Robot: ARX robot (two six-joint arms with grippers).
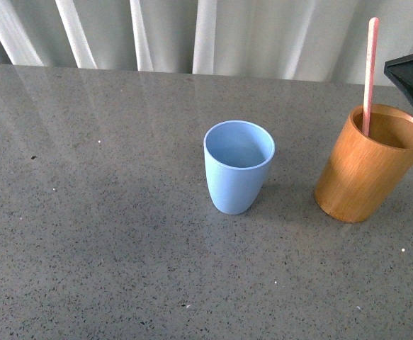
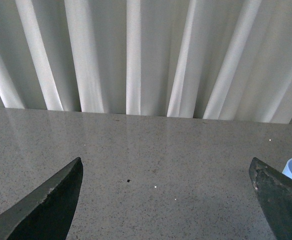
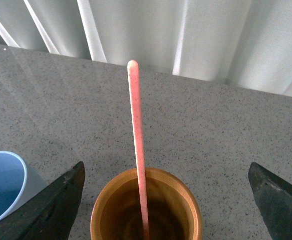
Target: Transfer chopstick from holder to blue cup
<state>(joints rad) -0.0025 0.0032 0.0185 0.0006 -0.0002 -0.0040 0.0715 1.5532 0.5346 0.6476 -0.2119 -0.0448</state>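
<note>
The chopstick [image 1: 370, 71] stands nearly upright in the holder [image 1: 365, 173], resting against the 9 o'clock side of the opening in the front view, with most of its length exposed above the rim. The holder is placed at 3 o'clock from the blue cup [image 1: 236, 177], well apart from it, on the grey table [image 1: 107, 234]. The cup is upright and appears empty.

The right gripper [image 3: 165, 167] is spread wide, and nothing is held. In the right wrist view the chopstick is seen roughly midway between the two fingers. The left gripper [image 2: 166, 165] is likewise spread wide and empty, over bare table, with only the cup's edge in sight.

The step in hand is judged to be the approach for the grasp. The exposed shaft should be gripped well above the rim, so that the fingers clear the wood. The stick should be centred between the pads before closing, then lifted straight up until its lower end is free.
</note>
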